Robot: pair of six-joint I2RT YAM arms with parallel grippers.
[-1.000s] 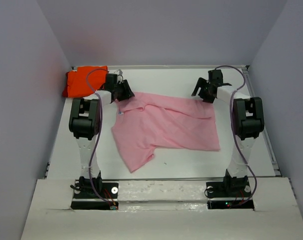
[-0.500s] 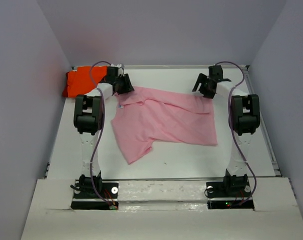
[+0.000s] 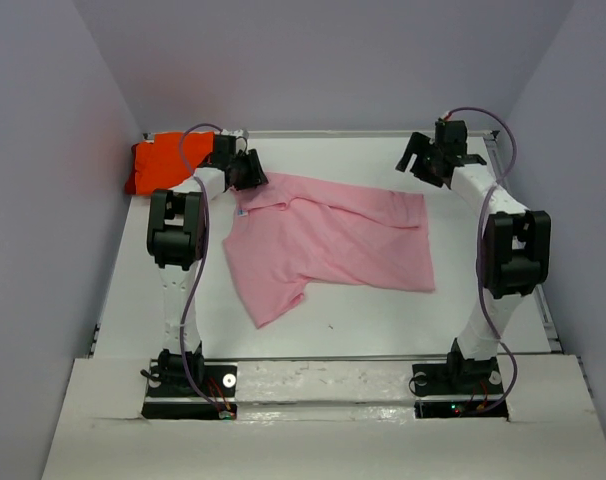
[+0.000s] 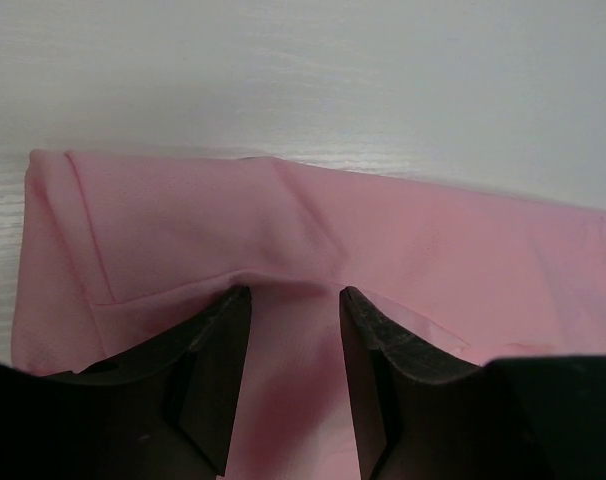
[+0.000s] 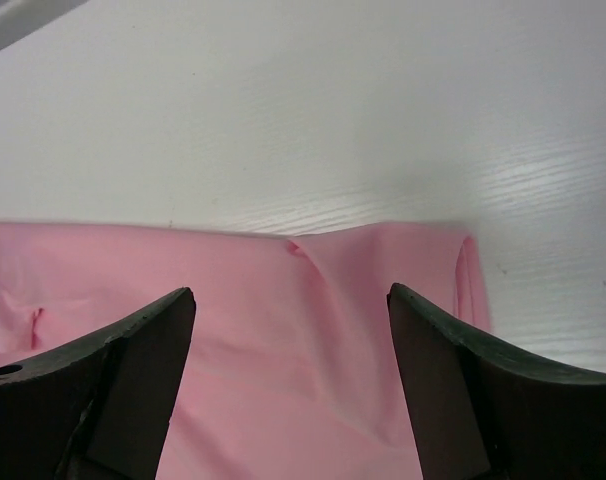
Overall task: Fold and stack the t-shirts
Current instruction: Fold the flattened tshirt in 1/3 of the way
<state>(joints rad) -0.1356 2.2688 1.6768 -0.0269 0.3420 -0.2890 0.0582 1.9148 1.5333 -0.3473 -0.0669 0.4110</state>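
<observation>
The light pink t-shirt point(image 3: 333, 240) lies spread flat across the middle of the table, collar at the far left. My left gripper point(image 3: 248, 172) sits low on its far left edge. In the left wrist view the left gripper point(image 4: 295, 292) has its jaws partly apart, with the pink cloth point(image 4: 283, 210) lying between and under them. My right gripper point(image 3: 424, 168) hovers wide open above the shirt's far right corner. In the right wrist view the right gripper point(image 5: 291, 292) holds nothing, and the shirt point(image 5: 233, 275) lies below it. The bright orange t-shirt point(image 3: 163, 165) lies folded in the far left corner.
The white table point(image 3: 333, 310) is boxed in by grey walls on the left, right and back. A raised rim point(image 3: 323, 133) runs along the far edge. Both arm bases stand at the near edge.
The pink shirt was dragged a little toward the far left and now lies still. The right gripper has lifted and swung back to the right. The left gripper has moved a little toward the far edge.
</observation>
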